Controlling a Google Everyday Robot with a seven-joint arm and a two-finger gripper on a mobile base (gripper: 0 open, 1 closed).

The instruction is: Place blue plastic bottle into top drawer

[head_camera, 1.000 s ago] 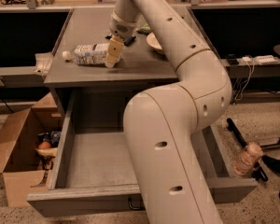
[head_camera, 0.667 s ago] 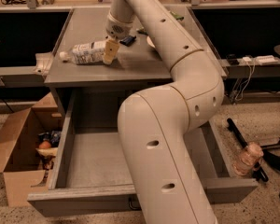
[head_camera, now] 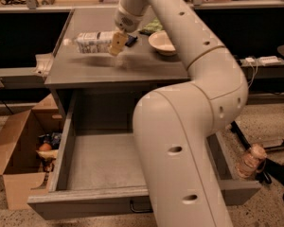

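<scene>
Blue plastic bottle [head_camera: 91, 42] lies horizontal, long axis parallel to bench [head_camera: 149, 66] front edge, white cap pointing at the left edge, base toward the middle. It sits over the bench's left half, looks lifted clear of the surface, shadow under it. Gripper [head_camera: 116, 43] at the bottle's base end, jaws closed on the bottle, arm coming down from the back edge. Versus earlier frame: bottle was resting on the bench by the left edge, now higher and slightly right, same heading. Top drawer [head_camera: 102, 167] pulled open below the front edge, floor bare. Bowl [head_camera: 162, 42] and green bag [head_camera: 153, 26] near the back right.
</scene>
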